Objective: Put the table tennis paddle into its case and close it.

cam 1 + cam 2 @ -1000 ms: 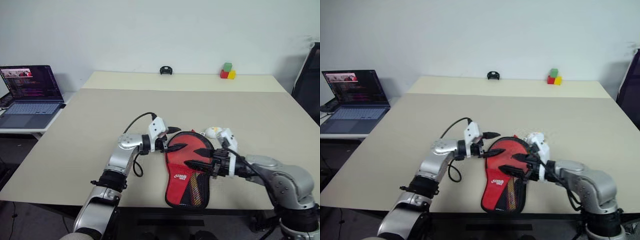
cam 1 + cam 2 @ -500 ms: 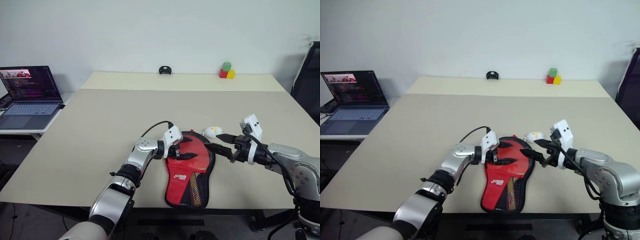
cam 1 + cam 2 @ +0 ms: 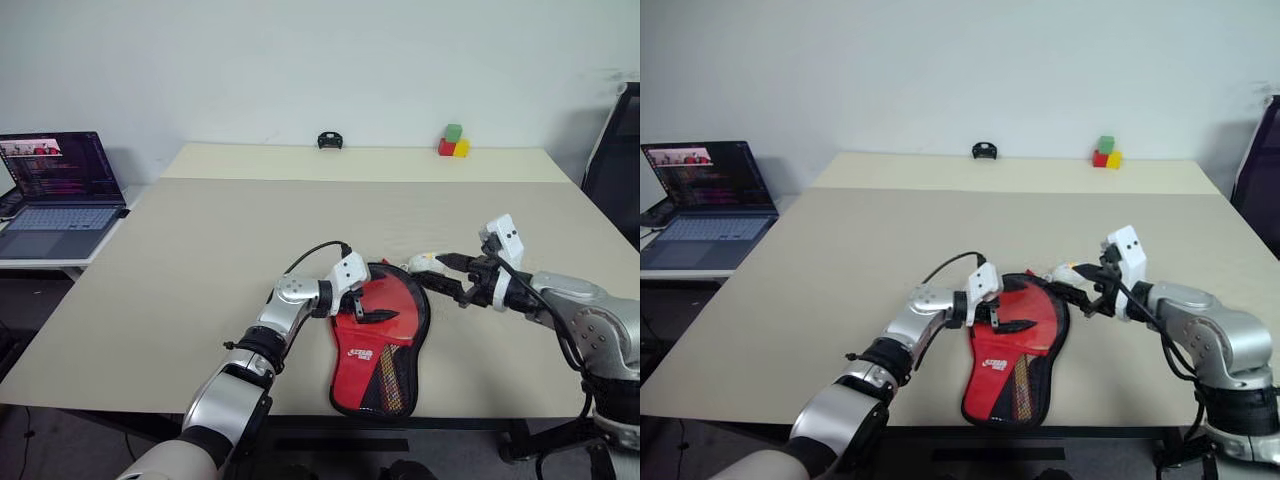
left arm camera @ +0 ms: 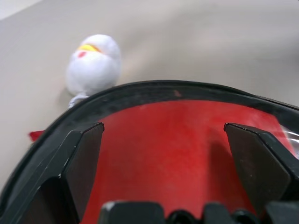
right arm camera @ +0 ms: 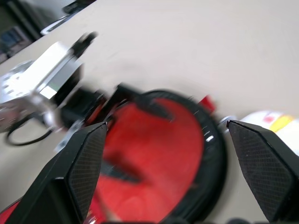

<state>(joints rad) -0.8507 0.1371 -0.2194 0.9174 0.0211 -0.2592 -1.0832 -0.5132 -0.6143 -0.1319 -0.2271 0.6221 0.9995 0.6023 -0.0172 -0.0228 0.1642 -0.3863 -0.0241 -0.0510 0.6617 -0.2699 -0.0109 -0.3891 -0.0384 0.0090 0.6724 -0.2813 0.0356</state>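
Since the earlier frame the right tool (image 3: pixel 452 275) has withdrawn from the case (image 3: pixel 380 335), jaws apart; left tool (image 3: pixel 372 307), spread, hovers over it, paddle apparently inside, closing unconfirmed.

The case (image 3: pixel 380 335) lies near the surface's (image 3: pixel 200 260) front edge; a toy (image 3: pixel 424 263) just behind it; blocks (image 3: pixel 454 142) far back right.

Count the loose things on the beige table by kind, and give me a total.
Case: 1
White plush toy: 1
Colored blocks, stacked together: 3
Small black object at the far edge: 1
Total: 6
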